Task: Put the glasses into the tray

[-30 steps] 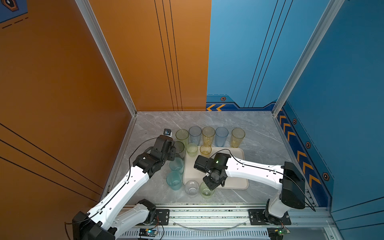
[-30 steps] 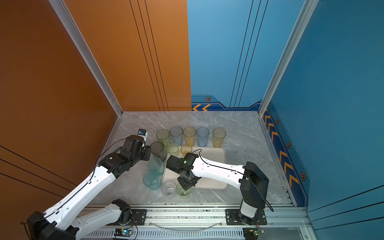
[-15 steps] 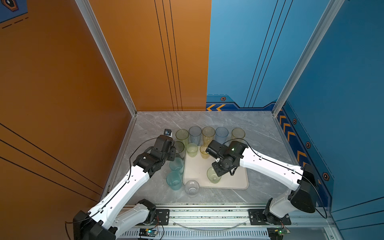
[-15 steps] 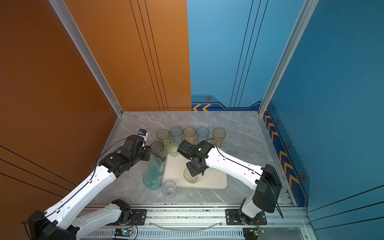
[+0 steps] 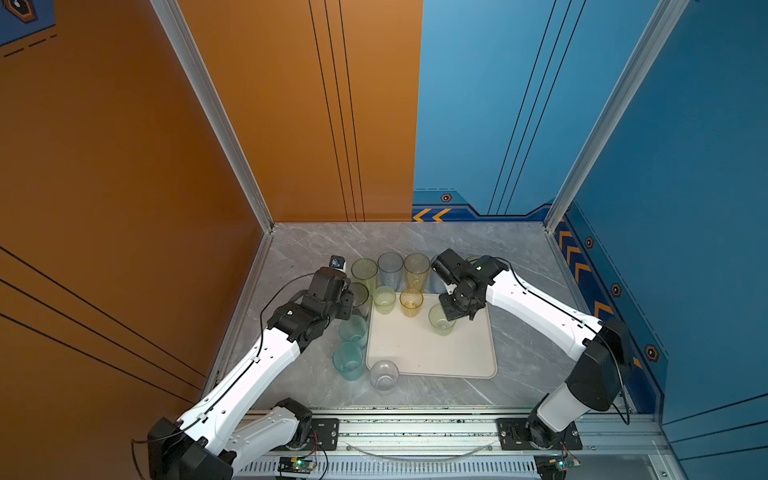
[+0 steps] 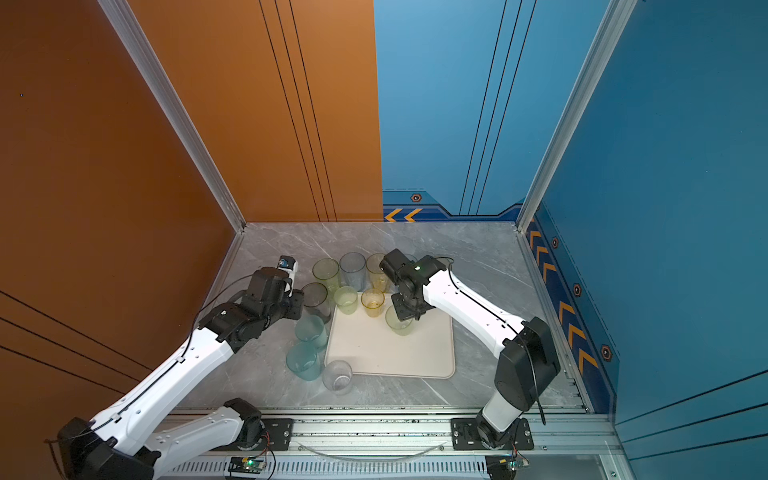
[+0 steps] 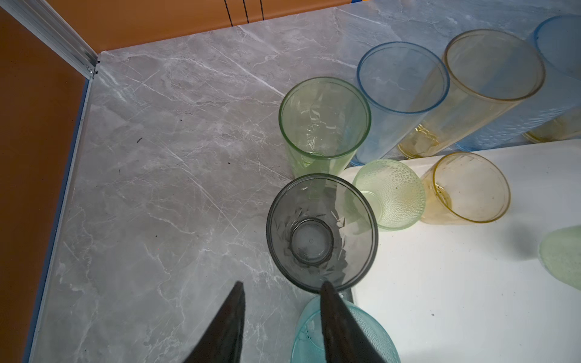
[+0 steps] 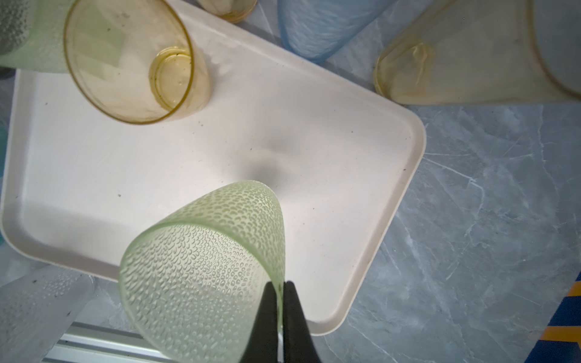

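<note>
Green dimpled plastic tumbler (image 8: 201, 251), pinched by the right hand (image 8: 280, 284), hangs above the cream rectangular tray (image 8: 314, 188). The left hand (image 7: 283, 284) stands half-open, empty.

tall blue glass (image 5: 434, 282): mostly behind right arm (image 5: 536, 309) | teal glass (image 7: 306, 330): cut off by picture edge

twelve glasses (image 5: 384, 376) are showing: three green, three yellow, two blue, two teal, one grey, one clear; one tray (image 5: 432, 353).
</note>
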`<state>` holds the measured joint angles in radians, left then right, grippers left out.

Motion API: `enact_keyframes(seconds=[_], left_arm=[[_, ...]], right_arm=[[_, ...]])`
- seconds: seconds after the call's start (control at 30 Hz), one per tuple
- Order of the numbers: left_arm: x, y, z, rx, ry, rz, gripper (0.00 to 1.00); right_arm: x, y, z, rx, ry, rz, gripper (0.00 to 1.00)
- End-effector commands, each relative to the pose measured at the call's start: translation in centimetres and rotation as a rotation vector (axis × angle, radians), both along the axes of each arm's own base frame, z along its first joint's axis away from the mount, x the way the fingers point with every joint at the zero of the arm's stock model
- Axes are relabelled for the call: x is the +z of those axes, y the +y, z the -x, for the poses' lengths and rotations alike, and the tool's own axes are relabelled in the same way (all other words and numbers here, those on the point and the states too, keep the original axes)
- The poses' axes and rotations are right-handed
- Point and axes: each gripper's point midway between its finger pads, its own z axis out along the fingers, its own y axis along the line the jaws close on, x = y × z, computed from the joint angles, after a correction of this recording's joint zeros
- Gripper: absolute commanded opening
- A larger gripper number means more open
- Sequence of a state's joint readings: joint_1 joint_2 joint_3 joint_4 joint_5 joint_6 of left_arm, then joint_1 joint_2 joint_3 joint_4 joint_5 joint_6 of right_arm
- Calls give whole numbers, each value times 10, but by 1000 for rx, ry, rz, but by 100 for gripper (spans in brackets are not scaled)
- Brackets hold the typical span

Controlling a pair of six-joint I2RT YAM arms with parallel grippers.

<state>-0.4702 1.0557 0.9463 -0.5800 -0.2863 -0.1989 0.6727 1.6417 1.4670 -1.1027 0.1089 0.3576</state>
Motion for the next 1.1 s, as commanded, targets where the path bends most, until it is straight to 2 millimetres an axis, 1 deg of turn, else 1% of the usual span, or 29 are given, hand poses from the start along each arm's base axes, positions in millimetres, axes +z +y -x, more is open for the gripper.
enact_keyframes(seconds=[0.0, 0.27, 0.6, 0.77, 1.07], left_arm=[[7, -7, -4, -33, -2, 6, 41], [12, -12, -10, -44, -3, 1, 41], [10, -12, -11, -42, 5, -8, 42], [9, -11, -10, -42, 10, -11, 42], [8, -12, -7, -57, 23, -16, 42]], right_arm=[[4, 3, -21, 3, -35, -31, 0], [-14, 5, -50, -56, -12, -100, 0], [-24, 6, -76, -98, -26, -137, 1], [-29, 3, -81, -110, -22, -129, 1], [-34, -8, -81, -148, -8, -124, 2]])
